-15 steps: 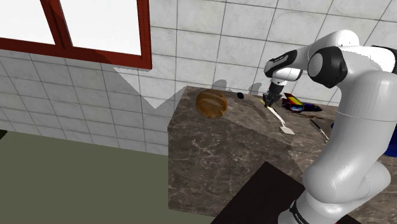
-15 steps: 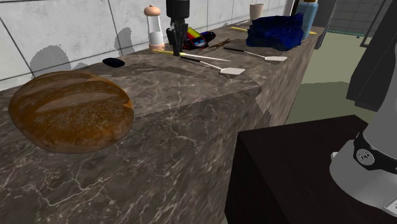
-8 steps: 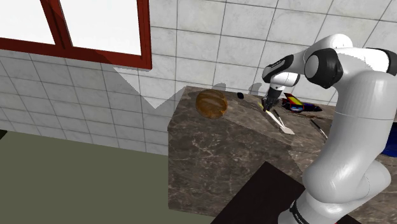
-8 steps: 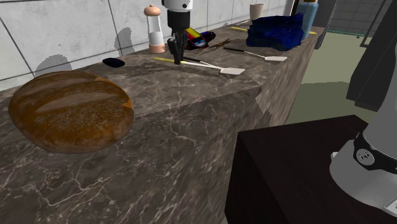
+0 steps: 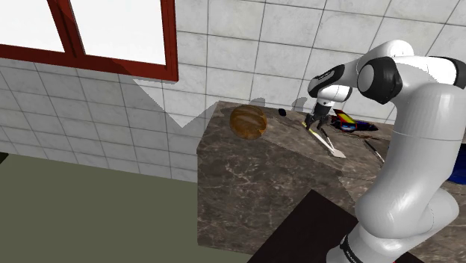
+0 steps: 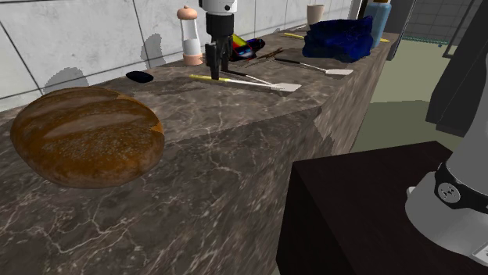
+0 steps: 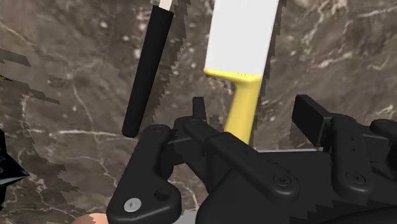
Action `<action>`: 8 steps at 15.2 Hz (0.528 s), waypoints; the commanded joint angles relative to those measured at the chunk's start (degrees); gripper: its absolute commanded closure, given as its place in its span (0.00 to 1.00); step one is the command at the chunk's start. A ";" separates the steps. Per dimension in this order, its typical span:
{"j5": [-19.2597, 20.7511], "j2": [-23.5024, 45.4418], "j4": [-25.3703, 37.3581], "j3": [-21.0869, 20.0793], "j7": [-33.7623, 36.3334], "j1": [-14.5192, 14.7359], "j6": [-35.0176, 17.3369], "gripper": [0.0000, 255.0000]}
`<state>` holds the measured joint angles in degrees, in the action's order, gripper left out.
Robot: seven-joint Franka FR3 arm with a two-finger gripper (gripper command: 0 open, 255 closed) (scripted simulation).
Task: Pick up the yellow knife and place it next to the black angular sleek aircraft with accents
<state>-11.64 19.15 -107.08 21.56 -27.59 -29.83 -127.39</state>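
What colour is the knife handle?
Yellow, on a white-bladed knife; clearest in the wrist view.

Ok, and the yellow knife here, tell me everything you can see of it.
The yellow knife has a slim yellow handle that widens into a collar, and a broad, flat white blade. It lies flat on the dark marbled counter, beside a black-handled utensil with its blade tip meeting the utensil's white head. The gripper hangs open over the handle, one finger on each side, neither touching it, so the knife is not held.
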 commanded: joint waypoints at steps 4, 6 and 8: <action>0.00 0.00 0.00 0.00 0.00 0.00 0.00 0.00; 1.13 -2.03 1.23 0.48 0.72 0.27 3.09 0.00; 2.04 -3.65 2.62 0.83 1.30 0.45 5.95 0.00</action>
<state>-10.01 16.35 -104.75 22.19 -26.41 -29.41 -122.58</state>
